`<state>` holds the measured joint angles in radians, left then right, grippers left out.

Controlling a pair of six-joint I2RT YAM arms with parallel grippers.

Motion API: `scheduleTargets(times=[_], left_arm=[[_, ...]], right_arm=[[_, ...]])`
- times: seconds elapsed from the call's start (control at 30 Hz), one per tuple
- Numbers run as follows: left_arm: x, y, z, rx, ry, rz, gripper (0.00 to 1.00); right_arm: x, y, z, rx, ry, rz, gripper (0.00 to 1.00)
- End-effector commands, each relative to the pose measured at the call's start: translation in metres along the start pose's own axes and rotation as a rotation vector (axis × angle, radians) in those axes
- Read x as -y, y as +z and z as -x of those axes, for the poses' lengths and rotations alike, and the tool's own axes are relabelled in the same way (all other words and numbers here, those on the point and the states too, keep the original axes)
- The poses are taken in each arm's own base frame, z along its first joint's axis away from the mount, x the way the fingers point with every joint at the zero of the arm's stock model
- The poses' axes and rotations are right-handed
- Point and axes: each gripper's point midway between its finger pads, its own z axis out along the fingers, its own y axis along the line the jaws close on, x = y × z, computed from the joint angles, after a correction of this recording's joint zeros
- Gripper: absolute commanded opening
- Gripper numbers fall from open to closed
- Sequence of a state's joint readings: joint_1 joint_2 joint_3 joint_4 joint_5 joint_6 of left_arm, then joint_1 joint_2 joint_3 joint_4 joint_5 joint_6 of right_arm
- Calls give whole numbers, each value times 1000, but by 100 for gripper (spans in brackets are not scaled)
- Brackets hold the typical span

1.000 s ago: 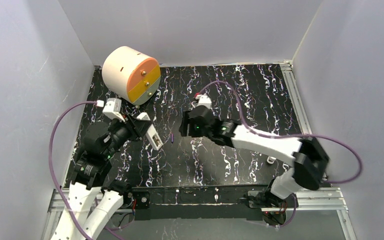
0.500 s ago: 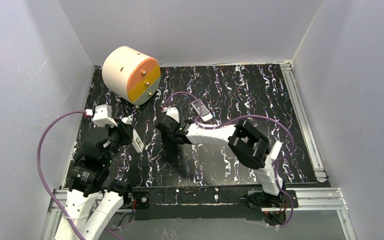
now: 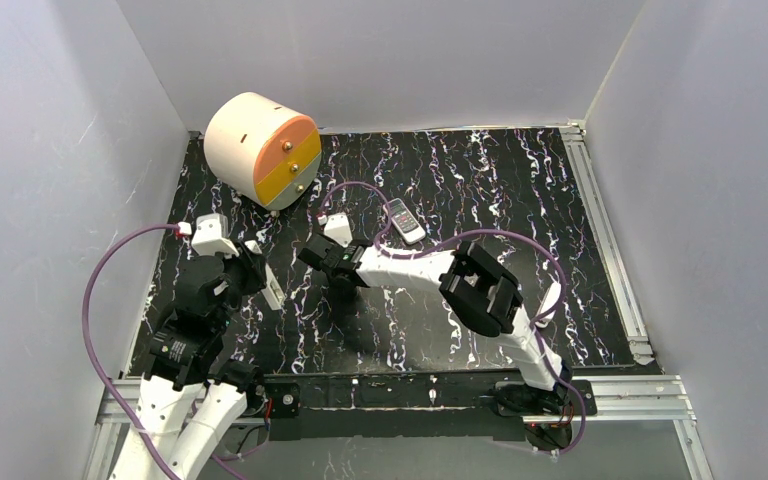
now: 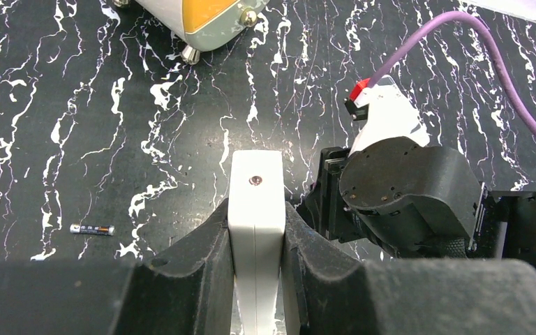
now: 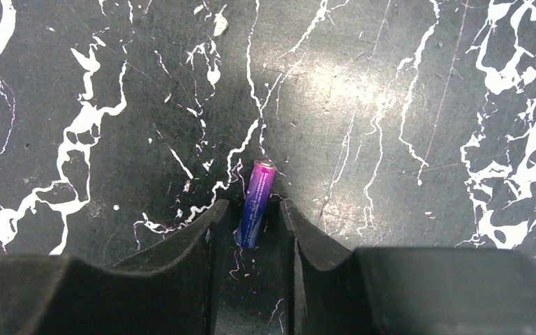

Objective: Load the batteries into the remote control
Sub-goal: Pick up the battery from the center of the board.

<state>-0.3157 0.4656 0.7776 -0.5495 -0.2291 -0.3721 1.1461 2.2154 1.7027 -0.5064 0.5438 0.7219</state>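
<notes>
"Purple battery (image 5: pixel 257 195): position against the right jaws?"

"Lying flat on the black marbled table (image 5: pixel 391 105), lengthwise between the two fingers of the right gripper (image 5: pixel 252 218). Its near half sits inside the gap. Its capped far end projects past the fingertips."

"State of those jaws?"

"Partly open. One finger stands close on each side, with a thin strip of table showing between each pad and the cell. Nothing is clamped and nothing is lifted."

"Left jaws?"

"The left gripper (image 4: pixel 255 223) is closed tight on the white remote control (image 4: pixel 255 188). It is held on edge, one long narrow side up, with a small screw near the far end. Both fingers (image 4: pixel 202 237) press its broad faces, and the far end projects beyond the tips."

"Outward from those jaws?"

"To their right, near, is the black housing of the right gripper, pointed down at the table. To their left, well apart, a dark battery (image 4: pixel 92 229) lies flat by itself. Beyond the tips, further off, stands a cream drum (image 3: pixel 260 150) with an orange and yellow face."

"Anything further out?"

"The overhead view shows a second remote (image 3: pixel 405 220), grey, buttons up. It lies on the table beyond the right arm, apart from both grippers."
</notes>
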Motion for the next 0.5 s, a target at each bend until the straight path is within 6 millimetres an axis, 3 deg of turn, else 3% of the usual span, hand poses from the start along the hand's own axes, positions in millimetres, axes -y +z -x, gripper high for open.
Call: scheduleTargets(times=[0.0,0.23,0.47], left_arm=[[-3,0,9,39,7,16,0],[5,3,4,15,22,-31,0],[8,5,0,1,32,-48,0]], right_arm=[[9,8,-9,-34,-52,-70,37],[8,10,-21,-90,-65,-69,24],[12,3,-13,-65,-60,-67,13]])
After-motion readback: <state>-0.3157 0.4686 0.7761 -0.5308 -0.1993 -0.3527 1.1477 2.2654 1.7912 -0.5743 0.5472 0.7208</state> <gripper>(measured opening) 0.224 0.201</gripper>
